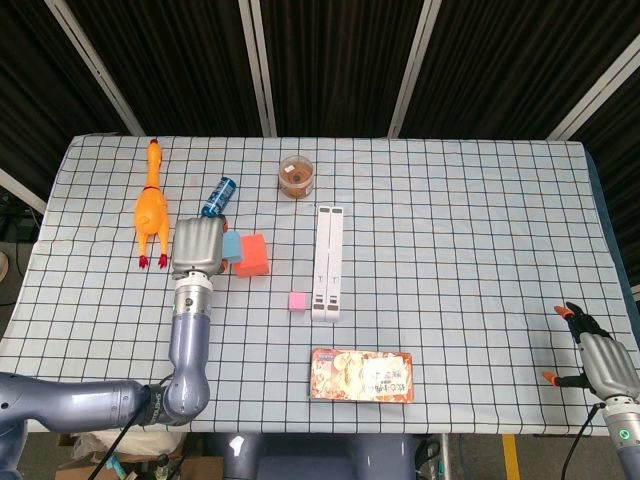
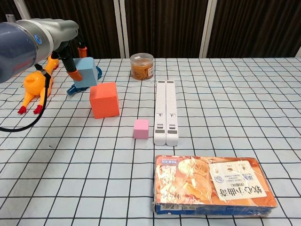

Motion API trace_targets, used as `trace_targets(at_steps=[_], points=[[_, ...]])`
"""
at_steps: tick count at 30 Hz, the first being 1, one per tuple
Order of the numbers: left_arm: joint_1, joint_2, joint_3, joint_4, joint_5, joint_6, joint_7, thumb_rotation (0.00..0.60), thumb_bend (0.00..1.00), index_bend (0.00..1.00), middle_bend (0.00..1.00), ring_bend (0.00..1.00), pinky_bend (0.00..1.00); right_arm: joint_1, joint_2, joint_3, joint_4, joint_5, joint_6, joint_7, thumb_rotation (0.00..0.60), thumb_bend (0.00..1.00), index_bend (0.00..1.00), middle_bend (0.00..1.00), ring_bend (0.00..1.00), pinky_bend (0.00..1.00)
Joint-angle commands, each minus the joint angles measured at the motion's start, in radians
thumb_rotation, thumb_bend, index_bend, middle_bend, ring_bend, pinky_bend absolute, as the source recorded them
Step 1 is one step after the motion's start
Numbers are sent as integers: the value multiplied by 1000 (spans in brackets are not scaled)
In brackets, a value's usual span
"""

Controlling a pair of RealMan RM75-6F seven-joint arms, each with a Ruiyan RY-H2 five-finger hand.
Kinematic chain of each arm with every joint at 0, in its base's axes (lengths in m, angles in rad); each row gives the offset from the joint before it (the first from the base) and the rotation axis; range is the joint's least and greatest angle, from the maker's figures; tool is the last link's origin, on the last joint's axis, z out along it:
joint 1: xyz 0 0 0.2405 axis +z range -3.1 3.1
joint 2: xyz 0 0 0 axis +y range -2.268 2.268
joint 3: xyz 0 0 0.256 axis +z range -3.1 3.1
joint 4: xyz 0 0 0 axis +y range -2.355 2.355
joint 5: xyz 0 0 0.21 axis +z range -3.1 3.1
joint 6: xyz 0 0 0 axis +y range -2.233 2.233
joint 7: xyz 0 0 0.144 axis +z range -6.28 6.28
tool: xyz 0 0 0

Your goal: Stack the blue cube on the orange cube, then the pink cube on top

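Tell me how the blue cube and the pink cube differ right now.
The blue cube is held off the table by the left hand; the pink cube rests on the cloth. The blue one is clearly larger and tilted, the pink one small and flat. Both are plain solid-colored blocks.

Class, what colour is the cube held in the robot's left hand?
Blue cube, clearest in the chest view.

A robot lab test bench — checkered tablecloth [image 1: 450, 250], black curtains [image 2: 164, 23] behind, assorted props laid out.
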Motion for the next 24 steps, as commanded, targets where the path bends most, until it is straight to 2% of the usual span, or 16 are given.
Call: trace_targets(at_steps=[1,10,24], points=[[-8,4,7,12,-6,-22,-14,600,384,440,992,826,831,-1,2,1,-2,4,0,0,600,41,121,46,104,213],[-35,-6,-11,29,-58,-18,-36,600,384,442,991,826,831,1,3,1,-1,10,-9,-2,600,41,123,46,104,213],[-70,-15,-7,84,-109,-39,-50,600,383,439,990,826,828,2,2,2,3,16,-15,-3,600,41,125,46,104,213]])
